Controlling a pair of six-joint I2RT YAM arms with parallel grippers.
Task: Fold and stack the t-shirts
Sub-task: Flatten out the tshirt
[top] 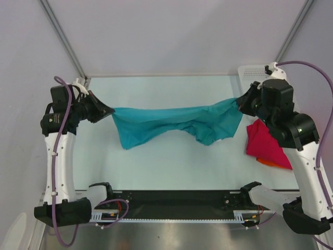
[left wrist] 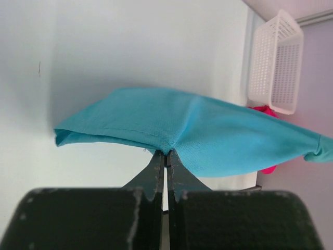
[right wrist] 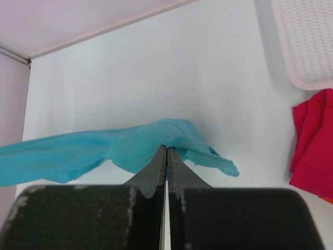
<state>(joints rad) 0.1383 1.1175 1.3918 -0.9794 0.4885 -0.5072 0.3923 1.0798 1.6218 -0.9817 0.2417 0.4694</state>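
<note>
Midair, teal t-shirt held taut between two hands

Evidently at the spreading step, the teal t-shirt [top: 174, 127] is seen stretched above the bench [top: 171, 172]. One end is pinched by the left hand [top: 107, 112] and the other by the right hand [top: 239, 104]. In both wrist views the fingers are shown pressed together on a bunched fold of cloth, nipped right at the tips. The middle of the shirt sags, and a loose part hangs lower toward the right end. Whether any of it touches the bench cannot be told.

A crimson-pink t-shirt [top: 266, 145] is seen folded at the right edge of the bench, beside the right arm. An orange t-shirt [top: 268, 163] is shown only as an edge beneath it. A white mesh basket [left wrist: 276, 62] is placed at the far right corner.

No fold in the teal shirt is judged to have been made yet. For the next move, the shirt would need to be lowered flat onto the bench, both hands held level and well apart. That way the cloth can be laid without bunching before sleeves and body are folded.
</note>
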